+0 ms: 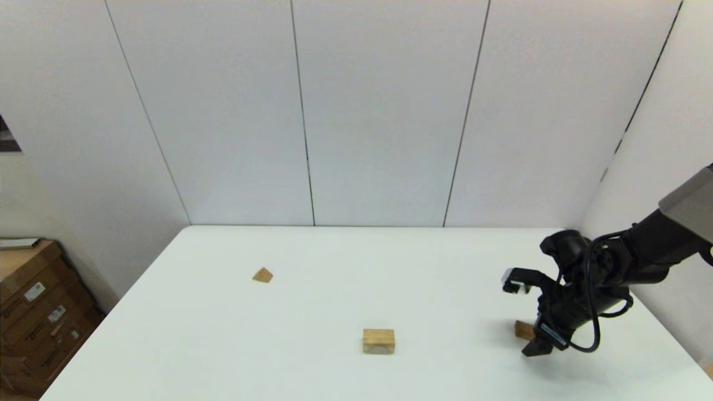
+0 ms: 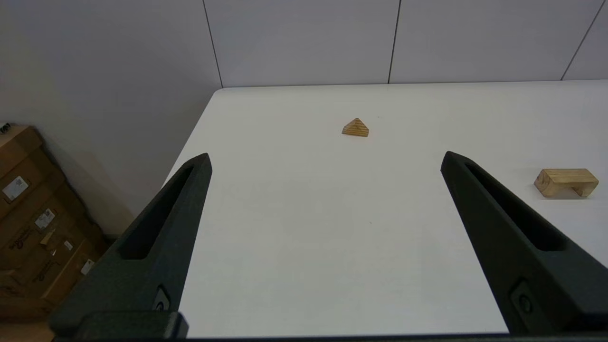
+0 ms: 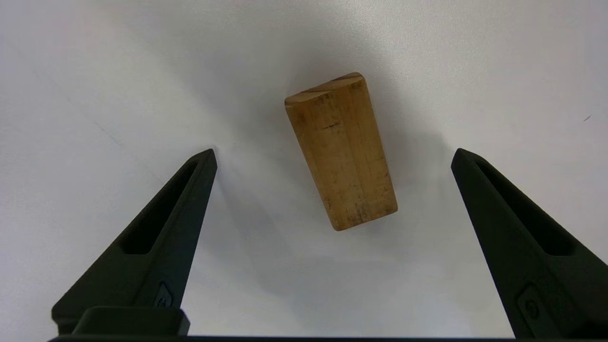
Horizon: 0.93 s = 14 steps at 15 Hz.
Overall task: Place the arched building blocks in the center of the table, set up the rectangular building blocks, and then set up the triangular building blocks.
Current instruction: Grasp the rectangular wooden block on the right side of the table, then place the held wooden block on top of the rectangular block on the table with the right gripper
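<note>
The rectangular building block lies flat on the white table, between the wide-spread fingers of my open right gripper, which touches nothing. In the head view that block peeks out at the table's right side, just left of the lowered right gripper. The arched building block stands on its two legs near the table's middle front, also visible as the arch. The triangular building block sits at the far left, peak up. My left gripper is open and empty, held back at the table's near left.
Stacked cardboard boxes stand on the floor beyond the table's left edge, also seen in the left wrist view. White wall panels close off the back and right sides. The table's right edge runs close to the right arm.
</note>
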### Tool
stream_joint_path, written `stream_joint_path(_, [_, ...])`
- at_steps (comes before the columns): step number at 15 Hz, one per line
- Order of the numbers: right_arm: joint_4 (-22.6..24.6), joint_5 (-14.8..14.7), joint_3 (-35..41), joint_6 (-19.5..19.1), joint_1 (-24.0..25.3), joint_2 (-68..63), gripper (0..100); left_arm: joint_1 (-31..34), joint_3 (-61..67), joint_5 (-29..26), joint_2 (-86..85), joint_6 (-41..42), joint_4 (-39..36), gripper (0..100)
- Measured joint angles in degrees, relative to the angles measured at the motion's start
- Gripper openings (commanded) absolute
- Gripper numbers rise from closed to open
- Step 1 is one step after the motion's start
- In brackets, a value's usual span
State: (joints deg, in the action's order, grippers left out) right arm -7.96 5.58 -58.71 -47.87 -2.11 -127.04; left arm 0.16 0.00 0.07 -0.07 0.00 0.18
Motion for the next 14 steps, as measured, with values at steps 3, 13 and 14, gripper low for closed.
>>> stream_joint_path(3, [0.00, -0.21, 0.04, -0.02, -0.26, -0.24, 0, 0.00, 0.00, 0.02, 0.00, 0.00, 0.00, 100])
stream_joint_path(13, [-0.27, -0.13, 0.26, 0.00, -0.89, -0.35, 0, 0.00, 0.00, 0.00, 0.00, 0.00, 0.00, 100])
stream_joint_path(14, [-0.35, -0.07, 0.26, -0.05, -0.89, -0.35, 0, 0.00, 0.00, 0.00, 0.00, 0.00, 0.00, 100])
